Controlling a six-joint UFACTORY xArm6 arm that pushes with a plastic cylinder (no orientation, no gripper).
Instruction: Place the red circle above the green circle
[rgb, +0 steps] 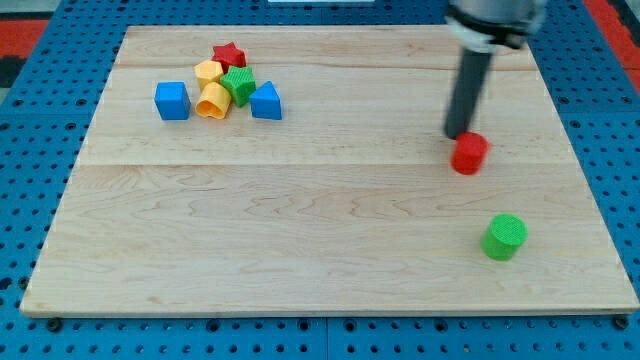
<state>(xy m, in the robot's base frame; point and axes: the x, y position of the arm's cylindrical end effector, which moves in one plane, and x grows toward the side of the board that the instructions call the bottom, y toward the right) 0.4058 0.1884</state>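
The red circle (468, 154) lies on the wooden board at the view's right, above and a little left of the green circle (504, 237). The two are apart. My tip (457, 135) is the lower end of the dark rod that comes down from the view's top right. It stands right against the red circle's upper left edge.
A cluster of blocks sits at the view's upper left: a red star (229, 54), a yellow block (208, 72), a green block (239, 85), another yellow block (213, 101), a blue cube (172, 101) and a blue triangular block (265, 101). The wooden board (300, 210) lies on a blue pegboard.
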